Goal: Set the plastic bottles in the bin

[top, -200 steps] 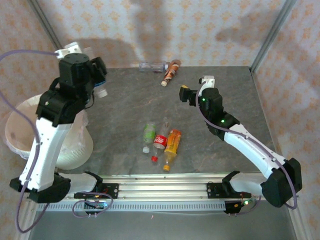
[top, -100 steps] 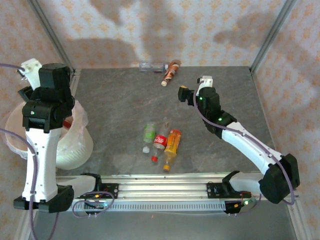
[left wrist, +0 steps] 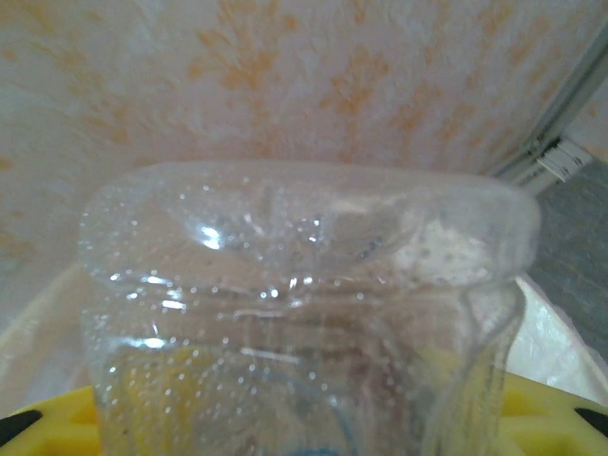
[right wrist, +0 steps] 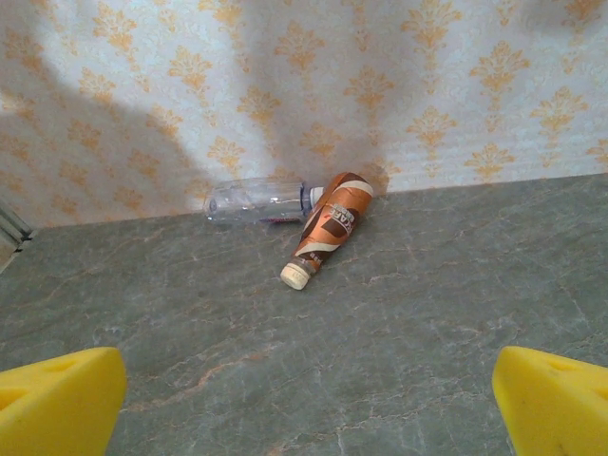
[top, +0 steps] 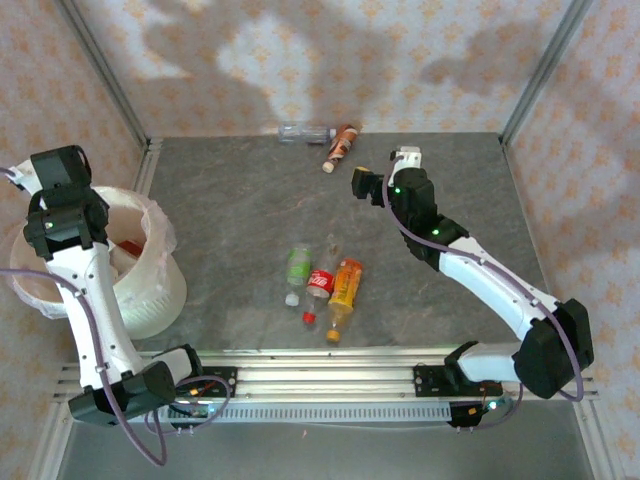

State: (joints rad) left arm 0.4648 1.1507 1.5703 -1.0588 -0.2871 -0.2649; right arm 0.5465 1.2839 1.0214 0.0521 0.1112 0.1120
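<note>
- While the left fingers (left wrist: 543, 420) pinch a clear, dented plastic bottle (left wrist: 304, 285) by its body, that bottle hangs over the large round white bin (top: 150, 295) with its translucent pinkish bag liner. It is not yet let go, so I judge it nearly delivered rather than done.
- Inside the bin, a patch of red (top: 128, 247) shows against the liner. It may be a bottle already dropped in, but it is too small to tell.
- On the grey stone-patterned bench (top: 230, 200), five bottles are left to fetch.
- Three lie close together near the middle: a green-labelled clear bottle (top: 297, 268), a red-labelled bottle (top: 319, 285) and an orange-filled bottle (top: 345, 284). Their caps point towards the near edge.
- Two more lie at the far edge by the wall: a clear bottle lying along the wall (right wrist: 255, 201) and a brown-and-orange labelled bottle with a pale cap (right wrist: 323, 233). The base of the brown one sits just beside one end of the clear one.
- The right fingers (right wrist: 57, 404) stand spread wide and hold nothing. They hover above the bench, facing the far pair and well apart from it.
- By my judgement the task is partly through, with one bottle about to drop and five on the bench. The far pair looks like the right arm's nearest pick.
</note>
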